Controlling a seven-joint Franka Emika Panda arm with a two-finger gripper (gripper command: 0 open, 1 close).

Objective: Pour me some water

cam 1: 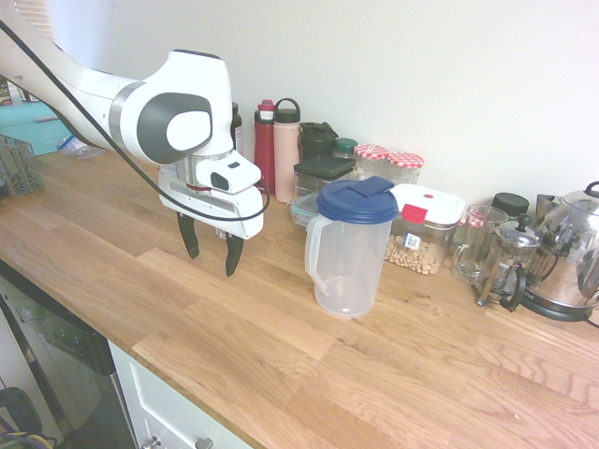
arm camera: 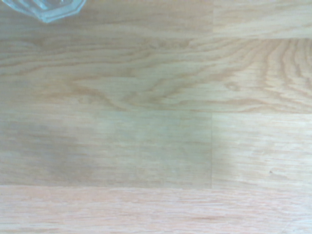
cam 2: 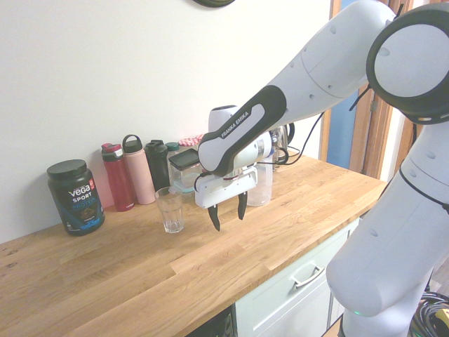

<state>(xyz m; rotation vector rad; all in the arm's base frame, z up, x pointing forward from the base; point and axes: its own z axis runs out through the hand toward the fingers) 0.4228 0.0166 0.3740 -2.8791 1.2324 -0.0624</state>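
Clear plastic pitcher (cam 1: 349, 251) with a dark blue lid (cam 1: 357, 200), upright on the wooden countertop (cam 1: 281, 327), long axis vertical, handle (cam 1: 314, 253) turned toward the gripper side in the first exterior view. Looks nearly empty from here; water level too faint to read. Just in front of the pitcher: bare wood. Just behind it, against the wall: a food box with a white lid (cam 1: 426, 239), two jars with checked lids (cam 1: 388, 165), a dark canister (cam 1: 323, 173). Further along from the pitcher, away from the arm: a glass mug (cam 1: 475, 241), a French press (cam 1: 510, 264), a steel kettle (cam 1: 571, 253).

On the other side of the pitcher: gripper (cam 1: 210, 245), pointing straight down, fingers spread wide, nothing between them, tips hanging clear above the wood. Near the pitcher but apart from it, no contact. Beyond the gripper from the pitcher, along the wall: a red bottle (cam 1: 266, 145) and a pink bottle (cam 1: 286, 142).

Drinking glass (cam 2: 170, 209), seen in the second exterior view, standing upright on the far side of the gripper from the pitcher, so gripper roughly between the two vessels. Base of that glass just at the edge of the wrist view (arm camera: 45, 9); otherwise only wood grain there. Past the glass from the pitcher: a black Vega Sport tub (cam 2: 75, 196).

Judged next: sideways travel toward the pitcher, level with its handle. Only one arm, so no choice of hand. Downward-pointing fingers suit a vertical handle poorly unless the wrist turns; likely the crux of the approach.
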